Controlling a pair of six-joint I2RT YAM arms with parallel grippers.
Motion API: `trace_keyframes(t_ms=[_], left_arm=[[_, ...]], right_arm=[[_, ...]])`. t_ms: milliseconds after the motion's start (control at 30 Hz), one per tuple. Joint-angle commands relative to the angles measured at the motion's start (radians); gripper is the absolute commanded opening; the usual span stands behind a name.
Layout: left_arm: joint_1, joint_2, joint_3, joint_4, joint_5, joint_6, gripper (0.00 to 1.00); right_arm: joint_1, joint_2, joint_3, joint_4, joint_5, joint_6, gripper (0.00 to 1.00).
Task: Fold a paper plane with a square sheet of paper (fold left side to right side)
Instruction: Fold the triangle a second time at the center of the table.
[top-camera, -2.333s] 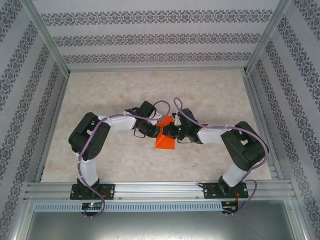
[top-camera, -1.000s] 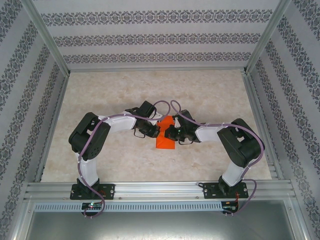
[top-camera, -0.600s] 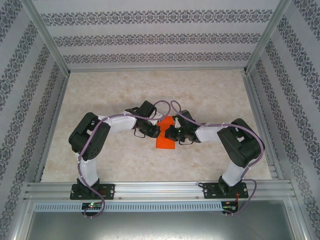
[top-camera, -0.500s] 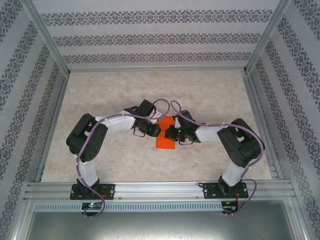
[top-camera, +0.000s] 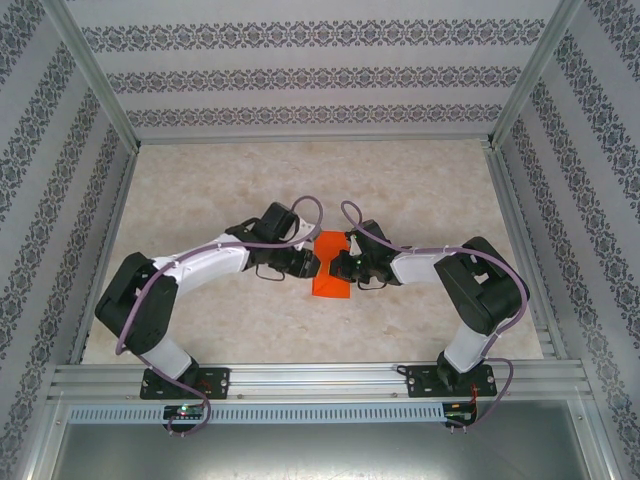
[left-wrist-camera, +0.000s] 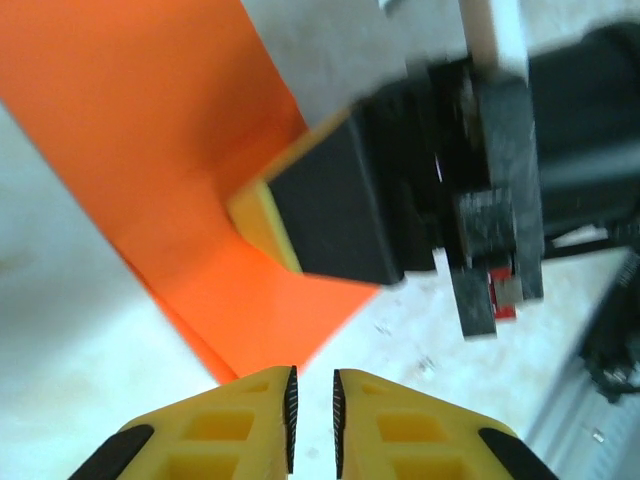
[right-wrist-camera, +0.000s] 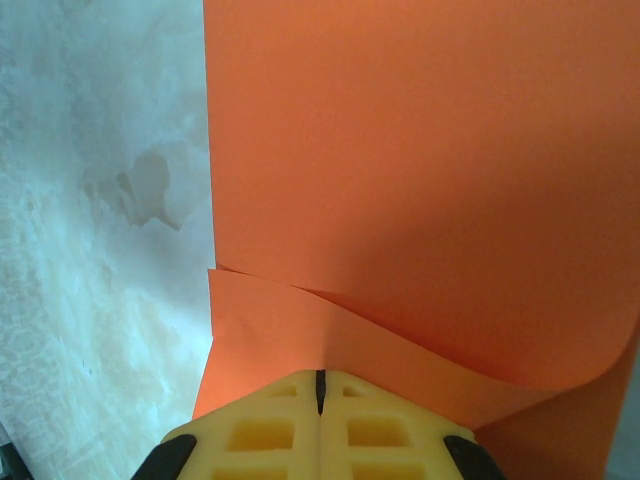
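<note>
The square sheet of paper, bright orange, lies folded into a narrow rectangle on the table between my two grippers. In the right wrist view the sheet of paper has a loose upper flap that bulges, and my right gripper is shut with its tips pressing down on that flap. My left gripper hovers just off the corner of the paper, its jaws a narrow slit apart with nothing between them. From above, the left gripper sits at the paper's left edge and the right gripper on top of it.
The pale marbled tabletop has free room behind and to both sides of the paper. Aluminium rails frame the table, and patterned walls close it in on three sides.
The left arm's elbow has dropped and swung out to the left. Its gripper has opened a slit and drawn off the paper. The right arm holds still on the paper.
</note>
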Motion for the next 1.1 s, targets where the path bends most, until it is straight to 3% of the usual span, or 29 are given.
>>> trace_keyframes(t_ms=[0,400,1067], left_arm=[[-0.022,0.009,-0.036,0.079,0.156,-0.149,0.2],[-0.027,0.177,0.016,0.062,0.157,-0.194,0.16],[-0.026,0.229,0.012,0.041,0.061,-0.181,0.13]], right_arm=[[-0.008,0.025,-0.023,-0.051,0.019,-0.022,0.03],[-0.008,0.027,-0.02,-0.064,0.012,-0.026,0.03],[-0.008,0.023,-0.023,-0.082,0.019,-0.034,0.03]])
